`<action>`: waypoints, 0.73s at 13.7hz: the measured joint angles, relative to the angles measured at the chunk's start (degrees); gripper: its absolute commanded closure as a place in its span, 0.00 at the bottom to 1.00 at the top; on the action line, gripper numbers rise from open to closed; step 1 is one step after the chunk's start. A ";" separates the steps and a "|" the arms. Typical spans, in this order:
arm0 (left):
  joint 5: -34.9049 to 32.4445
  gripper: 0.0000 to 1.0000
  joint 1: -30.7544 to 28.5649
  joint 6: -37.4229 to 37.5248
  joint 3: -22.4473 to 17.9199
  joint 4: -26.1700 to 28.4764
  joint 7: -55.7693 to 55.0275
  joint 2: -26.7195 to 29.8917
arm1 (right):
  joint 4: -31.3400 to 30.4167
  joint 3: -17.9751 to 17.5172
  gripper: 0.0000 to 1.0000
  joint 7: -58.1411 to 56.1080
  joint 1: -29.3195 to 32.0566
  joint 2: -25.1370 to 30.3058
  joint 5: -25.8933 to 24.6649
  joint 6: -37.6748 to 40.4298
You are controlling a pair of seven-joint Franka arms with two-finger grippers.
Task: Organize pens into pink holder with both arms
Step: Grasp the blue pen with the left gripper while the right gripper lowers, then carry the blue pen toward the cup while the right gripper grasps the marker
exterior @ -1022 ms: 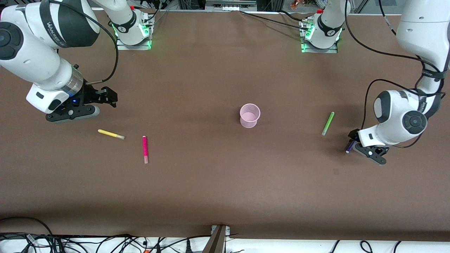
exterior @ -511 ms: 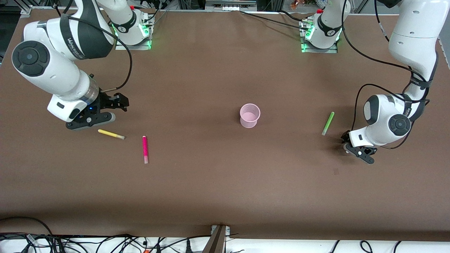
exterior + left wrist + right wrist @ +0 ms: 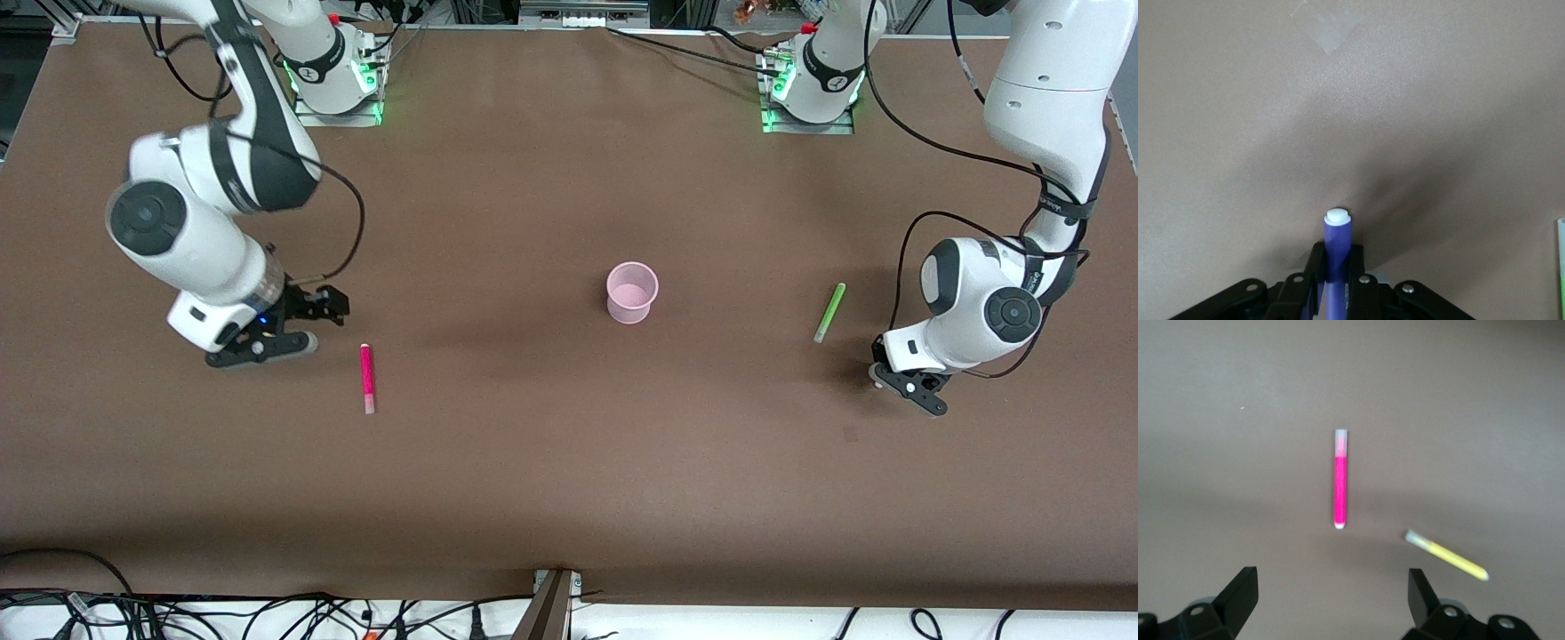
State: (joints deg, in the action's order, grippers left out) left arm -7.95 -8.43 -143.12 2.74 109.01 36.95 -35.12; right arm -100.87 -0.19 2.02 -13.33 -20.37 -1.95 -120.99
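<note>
Right gripper (image 3: 267,342): mine, hanging well above the table (image 3: 533,462) toward the right arm's end, my fingers (image 3: 1238,597) spread wide with nothing between them.
Yellow pen (image 3: 1446,555): lying flat under my right hand (my own wrist hides it from the front camera), well below one open fingertip.
Magenta pen (image 3: 366,379): flat on the table, near my right gripper on the side toward the holder, pale tip pointing at the front camera.
Pink holder (image 3: 632,292): upright near the middle of the table, well apart from both my hands; I see no pen in it.
Green pen (image 3: 829,312): flat on the table between the holder and my left gripper, slightly slanted.
Left gripper (image 3: 907,387): down close to the table at the left arm's end, fingers (image 3: 1355,267) closed tight.
Purple pen (image 3: 1336,257): pinched between my left fingers, its white end sticking out past them toward the table.
</note>
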 measured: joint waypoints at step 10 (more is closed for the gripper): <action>3.46 1.00 0.11 23.74 12.79 -20.55 -0.22 4.02 | -3.24 -0.04 0.22 0.11 -0.34 -15.33 0.00 -19.78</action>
State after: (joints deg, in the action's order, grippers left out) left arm -4.49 -8.32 -119.39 15.53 88.45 36.74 -31.10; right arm -104.10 -0.23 2.13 -13.66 -35.70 -1.94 -140.76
